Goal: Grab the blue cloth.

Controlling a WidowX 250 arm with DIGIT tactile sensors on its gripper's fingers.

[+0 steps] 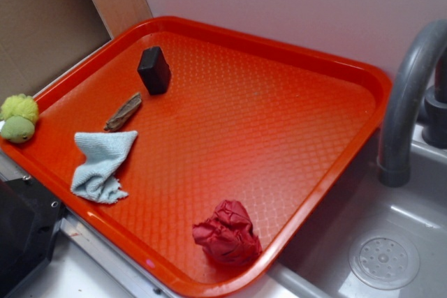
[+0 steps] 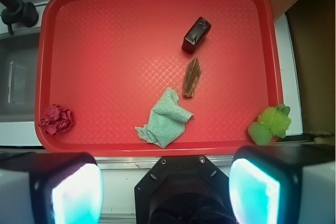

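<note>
The blue cloth [image 1: 102, 164] [image 2: 167, 118] lies crumpled and flat on the red tray [image 1: 293, 54] [image 2: 105, 3], near its front-left edge in the exterior view. In the wrist view my gripper [image 2: 165, 192] hangs high above the tray's near edge, open, with its two glowing pads [image 2: 79, 195] wide apart and nothing between them. The cloth lies below and ahead of the gripper, well apart from it. The gripper does not show in the exterior view.
On the tray also lie a black block [image 1: 154, 69] [image 2: 196, 34], a brown wood piece [image 1: 123, 112] [image 2: 191, 77] just beyond the cloth, and a dark red cloth wad [image 1: 227, 232] [image 2: 55, 119]. A green plush toy [image 1: 19, 118] [image 2: 270, 124] sits at the tray's rim. A sink with grey faucet [image 1: 408, 95] adjoins.
</note>
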